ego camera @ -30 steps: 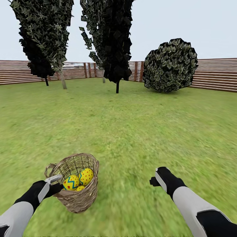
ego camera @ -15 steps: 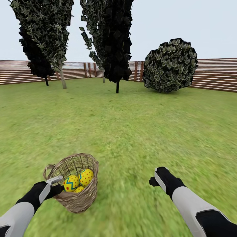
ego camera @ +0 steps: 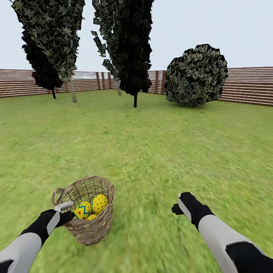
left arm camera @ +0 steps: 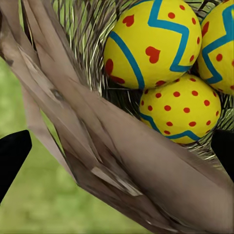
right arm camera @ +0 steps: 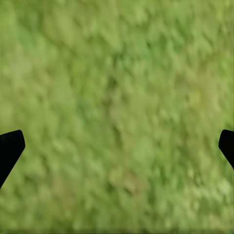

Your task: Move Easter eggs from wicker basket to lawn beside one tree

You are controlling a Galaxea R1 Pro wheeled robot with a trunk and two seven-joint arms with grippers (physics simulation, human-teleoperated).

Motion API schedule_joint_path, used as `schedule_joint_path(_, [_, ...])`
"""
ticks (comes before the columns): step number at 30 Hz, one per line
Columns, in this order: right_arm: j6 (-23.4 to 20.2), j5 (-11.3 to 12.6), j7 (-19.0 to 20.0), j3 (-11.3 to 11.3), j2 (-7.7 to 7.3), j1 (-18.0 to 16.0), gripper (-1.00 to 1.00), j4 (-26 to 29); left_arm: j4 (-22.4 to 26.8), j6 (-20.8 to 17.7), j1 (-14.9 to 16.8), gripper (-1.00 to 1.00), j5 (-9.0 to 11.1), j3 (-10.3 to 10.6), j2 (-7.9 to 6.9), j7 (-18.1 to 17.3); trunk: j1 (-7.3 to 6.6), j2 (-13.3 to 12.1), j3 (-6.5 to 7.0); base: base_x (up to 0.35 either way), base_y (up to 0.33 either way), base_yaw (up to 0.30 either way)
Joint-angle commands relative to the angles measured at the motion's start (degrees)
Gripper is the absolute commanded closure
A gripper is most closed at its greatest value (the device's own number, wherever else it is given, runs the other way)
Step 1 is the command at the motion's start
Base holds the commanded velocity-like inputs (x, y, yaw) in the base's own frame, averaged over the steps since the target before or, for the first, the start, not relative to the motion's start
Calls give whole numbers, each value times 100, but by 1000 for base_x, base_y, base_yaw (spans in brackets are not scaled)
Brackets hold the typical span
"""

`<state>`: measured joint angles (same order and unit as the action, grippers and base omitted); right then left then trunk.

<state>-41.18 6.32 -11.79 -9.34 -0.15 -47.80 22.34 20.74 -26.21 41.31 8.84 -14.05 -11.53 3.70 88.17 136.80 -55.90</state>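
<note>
wicker basket (ego camera: 89, 220) upright, mouth up | left claw (ego camera: 65, 212) spread | right claw (ego camera: 178, 206) spread

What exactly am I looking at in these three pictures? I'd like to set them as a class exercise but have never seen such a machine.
These are computer-rendered views from a two-armed wheeled robot in a simulated garden. The large picture comes from a camera on its head, looking down over both arms. The other two come from cameras near each wrist, looking along the jaws.

On the lawn stands a wicker basket holding three Easter eggs, yellow with red dots and blue zigzags. The left gripper is at the basket's rim; in its wrist view the rim runs between the dark, spread jaw tips, with the eggs just beyond. It holds nothing.

The right gripper hovers over bare grass, open and empty.

Further off are dark narrow trees, a round bush and a slatted wooden fence.
</note>
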Motion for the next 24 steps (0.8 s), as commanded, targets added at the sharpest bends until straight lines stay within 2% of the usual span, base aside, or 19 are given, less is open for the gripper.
schedule_joint_path(1, [-22,61,-44,-32,-3,-5,-100,7,9,-33,0,100,57,-2,2,34,-1,2,-6,0,0,0])
schedule_joint_path(24, [-22,60,-43,-34,-3,-2,-100,5,9,-34,0,100,57,4,19,32,-1,2,-6,0,0,0])
